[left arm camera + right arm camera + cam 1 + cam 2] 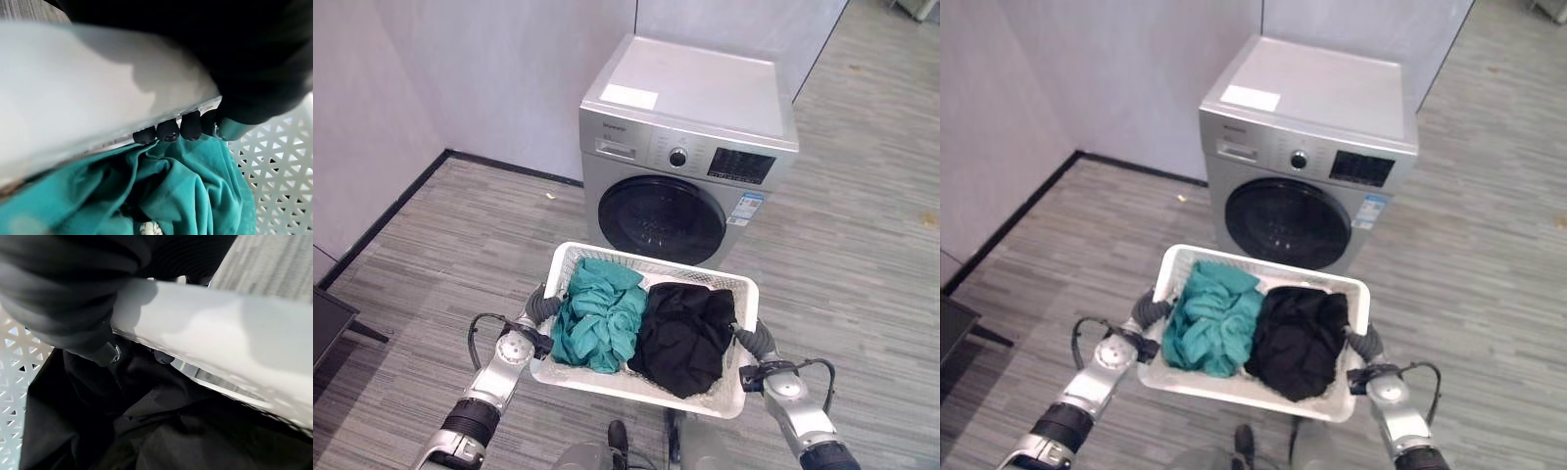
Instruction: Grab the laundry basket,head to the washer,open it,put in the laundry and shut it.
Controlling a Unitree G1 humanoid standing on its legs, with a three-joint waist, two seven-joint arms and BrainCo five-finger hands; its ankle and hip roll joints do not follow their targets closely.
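Observation:
I hold a white lattice laundry basket (648,263) off the floor in front of me. Inside lie a teal cloth (600,313) on the left and a black cloth (685,335) on the right. My left hand (539,307) grips the basket's left rim, its dark fingertips (168,130) curled over the edge above the teal cloth (195,191). My right hand (755,339) is curled round the right rim (220,313), next to the black cloth (146,431). Ahead stands a silver washer (690,98) with its dark round door (661,218) shut.
Grey walls with a black baseboard (391,211) meet in a corner left of the washer. A dark piece of furniture (328,318) juts in at the left edge. A white sheet (628,96) lies on the washer's top. Striped grey floor (862,255) spreads to the right.

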